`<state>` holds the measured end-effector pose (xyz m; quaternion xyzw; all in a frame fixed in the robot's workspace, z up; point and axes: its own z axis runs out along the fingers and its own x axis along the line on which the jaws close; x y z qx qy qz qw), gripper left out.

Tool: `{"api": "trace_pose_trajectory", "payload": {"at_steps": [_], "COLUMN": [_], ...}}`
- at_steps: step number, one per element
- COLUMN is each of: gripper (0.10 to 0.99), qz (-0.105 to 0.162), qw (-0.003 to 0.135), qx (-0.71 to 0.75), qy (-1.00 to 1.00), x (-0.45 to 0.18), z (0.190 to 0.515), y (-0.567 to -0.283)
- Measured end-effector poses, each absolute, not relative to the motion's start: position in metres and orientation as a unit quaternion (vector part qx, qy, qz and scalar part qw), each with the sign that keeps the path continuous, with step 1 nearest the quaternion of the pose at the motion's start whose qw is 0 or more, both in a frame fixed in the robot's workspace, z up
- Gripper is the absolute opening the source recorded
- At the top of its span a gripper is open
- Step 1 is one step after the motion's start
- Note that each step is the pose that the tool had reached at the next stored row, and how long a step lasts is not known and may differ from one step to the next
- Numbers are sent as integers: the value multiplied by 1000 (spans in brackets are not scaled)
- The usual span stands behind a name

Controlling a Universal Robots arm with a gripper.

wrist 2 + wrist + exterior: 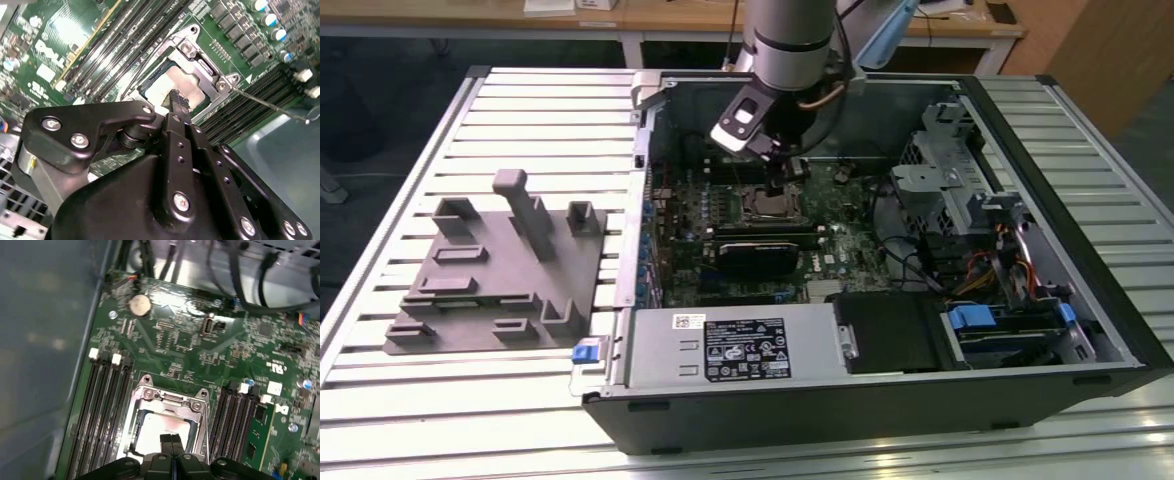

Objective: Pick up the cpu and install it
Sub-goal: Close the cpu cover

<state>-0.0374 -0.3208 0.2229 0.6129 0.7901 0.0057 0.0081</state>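
Slatted metal table [520, 110] carries an open computer case [881, 415] and, well away from the claw [781, 185], a grey plastic block [467, 300]. The claw hangs inside the case, its two fingers [166, 442] pressed together with nothing between them. Right beneath their tips the cpu [150, 432] lies flat in its metal socket frame [170, 399] on the green board [190, 345]; whether they touch it I cannot tell. Memory slots [100, 400] run on either side of the claw. A white printed label [747, 350] sits on the power box [667, 355], well apart from the claw.
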Motion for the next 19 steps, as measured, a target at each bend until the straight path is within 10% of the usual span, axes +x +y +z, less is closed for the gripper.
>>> {"api": "trace_pose_trajectory", "payload": {"at_steps": [19], "gripper": [106], "qz": [7], "qw": [7], "qx": [468], "qy": [884], "x": [-37], "z": [222], "y": [-321]}}
